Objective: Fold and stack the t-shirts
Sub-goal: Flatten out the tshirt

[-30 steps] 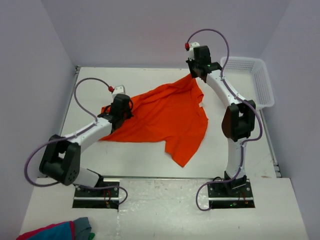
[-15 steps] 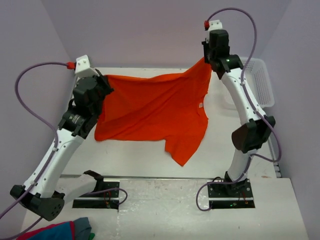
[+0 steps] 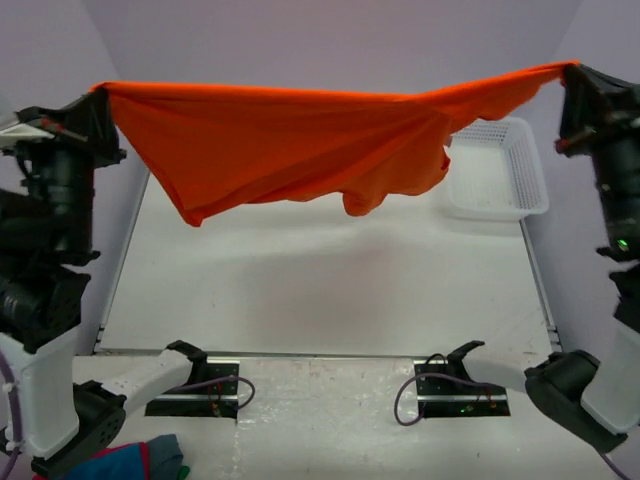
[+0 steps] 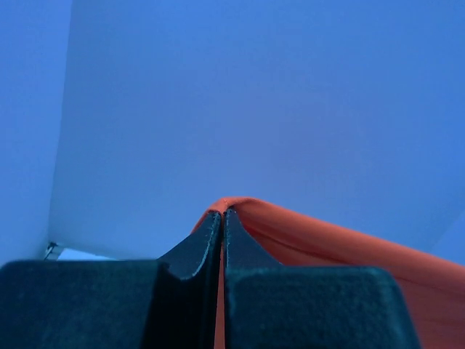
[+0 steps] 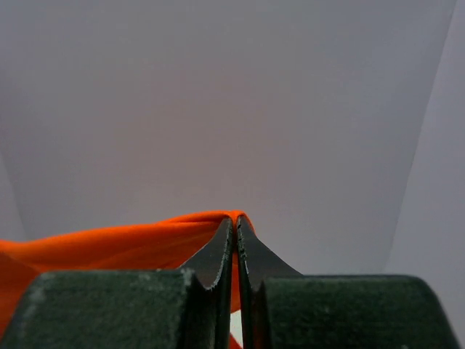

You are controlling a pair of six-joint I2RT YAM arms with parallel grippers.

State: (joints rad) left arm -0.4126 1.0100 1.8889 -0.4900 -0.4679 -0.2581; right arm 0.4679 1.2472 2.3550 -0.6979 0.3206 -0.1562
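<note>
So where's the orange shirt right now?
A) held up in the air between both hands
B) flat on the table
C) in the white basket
A: the left hand and right hand each pinch an end of the shirt, and it hangs above the table.

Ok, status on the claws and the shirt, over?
Left claw and right claw both shut on the orange t-shirt, one end each. Shirt stretched between them, above the table. White basket far right, apart from it.

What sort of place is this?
Likely a robot test cell: a white table walled by plain panels, left gripper and right gripper holding up a bright orange t-shirt, white plastic basket beside.
</note>
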